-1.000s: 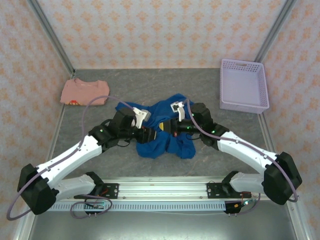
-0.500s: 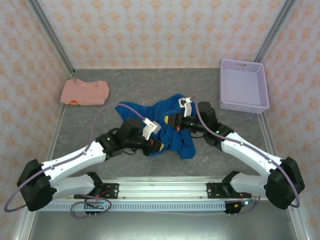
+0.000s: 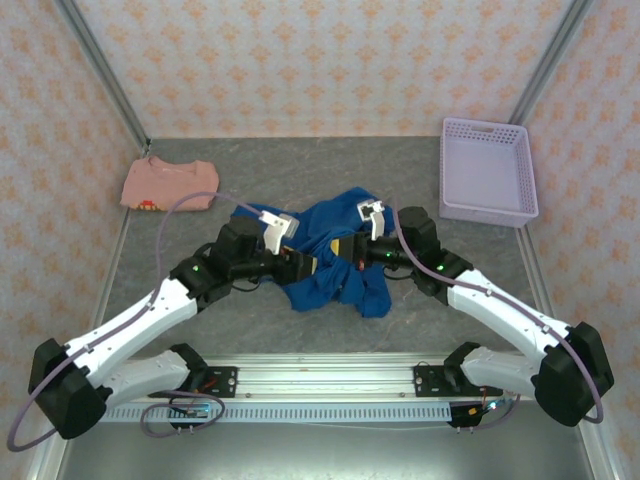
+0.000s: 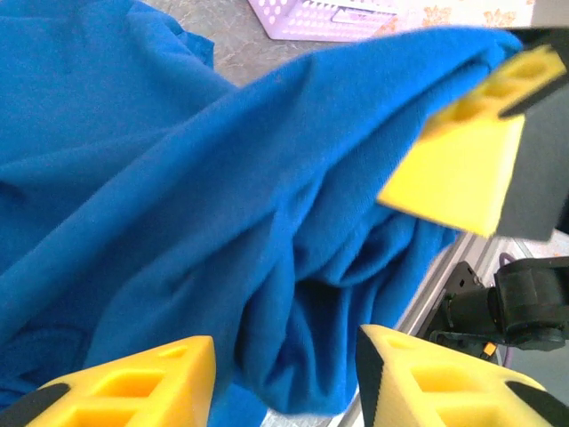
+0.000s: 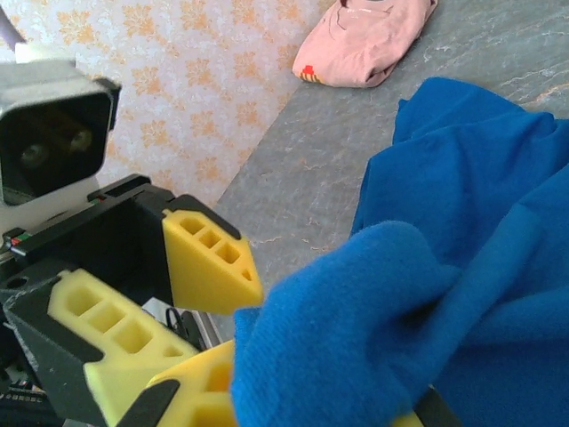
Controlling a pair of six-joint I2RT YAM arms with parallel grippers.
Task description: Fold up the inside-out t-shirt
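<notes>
The inside-out t-shirt (image 3: 322, 285) is a crumpled royal-blue heap in the middle of the grey table. My right gripper (image 3: 346, 250) is shut on a bunch of its cloth and holds that fold raised; in the right wrist view the blue fabric (image 5: 480, 178) wraps over the right gripper (image 5: 302, 405) and hides its tips. My left gripper (image 3: 304, 266) faces it from the left, close by. Seen from the left wrist, the left gripper (image 4: 284, 382) stands open, its yellow fingers (image 4: 133, 382) apart, with the shirt (image 4: 178, 178) draped just beyond them.
A folded salmon-pink shirt (image 3: 170, 185) lies at the back left, also seen from the right wrist (image 5: 364, 44). A lilac basket (image 3: 487, 170) stands at the back right. The metal rail (image 3: 320, 378) runs along the near edge, just below the shirt's hem.
My left gripper dipped toward the near edge, then came back up and left, and its jaws have opened. The right gripper shifted slightly right, still holding the cloth.
</notes>
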